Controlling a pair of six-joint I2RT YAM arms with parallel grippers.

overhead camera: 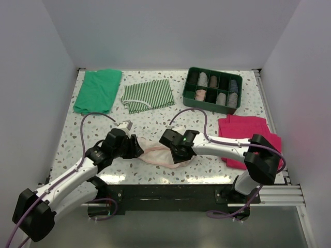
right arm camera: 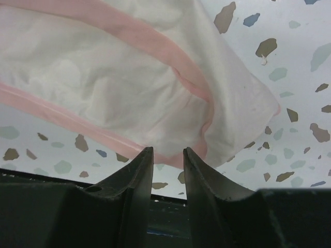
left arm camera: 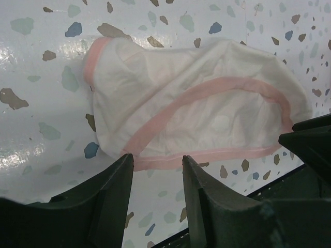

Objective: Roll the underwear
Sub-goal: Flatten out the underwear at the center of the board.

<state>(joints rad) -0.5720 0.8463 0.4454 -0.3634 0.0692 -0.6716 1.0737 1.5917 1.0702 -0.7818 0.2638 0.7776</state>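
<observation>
Top view, left to right. A plain green cloth (overhead camera: 97, 90) lies folded at the far left corner of the speckled table (overhead camera: 170, 121); just beside it is a green-and-white striped cloth (overhead camera: 147, 95).

The left arm (overhead camera: 77, 175) reaches in from the near edge, its jaws at the left end of the underwear (overhead camera: 158, 155). The left wrist view shows these jaws released: the 2 dark fingers (left arm camera: 111, 201) stand clearly apart, bare table showing in the gap, and the garment's (left arm camera: 196, 113) darker pink hem lies across their tips.

The underwear rests flat on the table near its front edge, between the 2 arms, pale pink and lightly creased.

The right arm (overhead camera: 227, 147) meets the garment's right end. In the right wrist view its fingers (right arm camera: 137, 191) leave only a narrow gap, with the hem of the fabric (right arm camera: 103, 88) at their tips; whether they pinch it cannot be told.

Further right, a divided green tray (overhead camera: 207, 105) holding rolled items sits at the far side. A bright magenta cloth (overhead camera: 248, 134) lies folded at the right edge.
</observation>
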